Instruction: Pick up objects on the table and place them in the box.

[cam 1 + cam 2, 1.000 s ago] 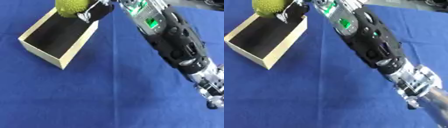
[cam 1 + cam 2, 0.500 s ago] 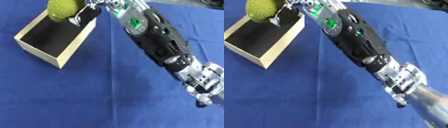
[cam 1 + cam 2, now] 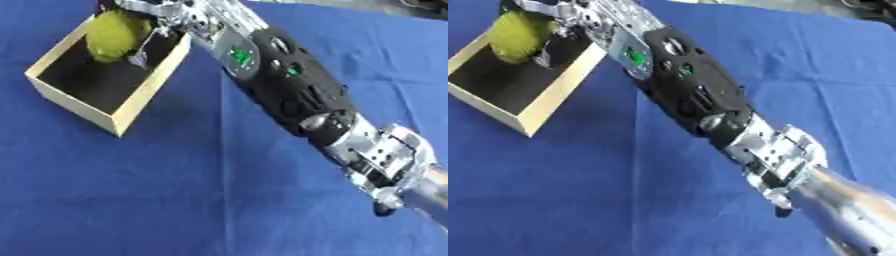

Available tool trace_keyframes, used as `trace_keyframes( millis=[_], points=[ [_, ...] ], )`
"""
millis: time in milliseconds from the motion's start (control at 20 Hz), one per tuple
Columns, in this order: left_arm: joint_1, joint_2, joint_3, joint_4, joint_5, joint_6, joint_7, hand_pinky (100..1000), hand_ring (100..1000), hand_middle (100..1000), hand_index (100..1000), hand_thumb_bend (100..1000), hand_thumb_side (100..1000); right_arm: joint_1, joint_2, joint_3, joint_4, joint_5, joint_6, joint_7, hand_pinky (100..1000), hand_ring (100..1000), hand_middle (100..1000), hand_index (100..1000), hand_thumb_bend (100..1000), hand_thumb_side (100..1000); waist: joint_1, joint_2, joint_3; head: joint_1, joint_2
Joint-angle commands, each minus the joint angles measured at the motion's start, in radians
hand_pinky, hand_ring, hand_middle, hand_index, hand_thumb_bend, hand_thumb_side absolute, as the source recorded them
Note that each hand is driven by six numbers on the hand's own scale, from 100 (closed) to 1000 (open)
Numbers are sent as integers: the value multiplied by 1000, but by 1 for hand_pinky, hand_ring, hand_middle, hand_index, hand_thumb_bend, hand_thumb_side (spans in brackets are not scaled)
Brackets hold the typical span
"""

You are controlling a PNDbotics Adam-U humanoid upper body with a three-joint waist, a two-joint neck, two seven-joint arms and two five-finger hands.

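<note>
while our right hand [image 3: 144,12] lets the yellow-green fruit [image 3: 114,32] go into the wooden box [image 3: 131,107], we risk it bouncing out if released too high.

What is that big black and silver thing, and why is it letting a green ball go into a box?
That long black and silver thing is a robot's right arm. A person steers the robot. Both pictures come from two cameras in the robot's head, like two eyes looking down, so they look almost the same. At the arm's far end is its right hand, with its fingers opening to let go of a yellow-green round thing, maybe a fruit. The hand is letting it go into a light wooden box with a dark inside. The box sits on a table covered with a blue cloth. The robot's job is to put things into that box. Its other hand does not show in these pictures.
</note>
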Motion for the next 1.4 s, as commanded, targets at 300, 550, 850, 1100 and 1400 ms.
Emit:
trace_keyframes(
  millis=[300, 550, 850, 1100, 1400],
  points=[
    [-11, 25, 1, -14, -5, -13, 8, 715, 548, 568, 592, 392, 231, -34, 4, -39, -5, 75, -36, 8, 865, 853, 769, 887, 177, 654, 13, -20, -5, -7, 16],
    [-5, 25, 3, -14, -6, -12, 10, 715, 548, 568, 592, 392, 232, -35, 0, -58, -36, 60, -34, -9, 862, 847, 763, 888, 171, 600, 15, -23, -9, -4, 18],
    [4, 24, 7, -14, -9, -11, 14, 714, 545, 568, 592, 393, 232, -29, -43, -128, -207, -17, 22, -86, 820, 811, 728, 867, 172, 369, 18, -28, -17, 8, 21],
    [16, 27, 12, -14, -15, -9, 22, 714, 544, 568, 592, 394, 233, 23, -166, -221, -487, -185, 134, -221, 786, 776, 695, 842, 113, 163, 19, -36, -35, 35, 24],
    [34, 30, 22, -14, -27, -6, 34, 713, 544, 567, 592, 395, 231, 202, -402, -325, -727, -496, 248, -553, 772, 754, 695, 828, 100, 290, 24, -40, -57, 78, 18]
  ],
)
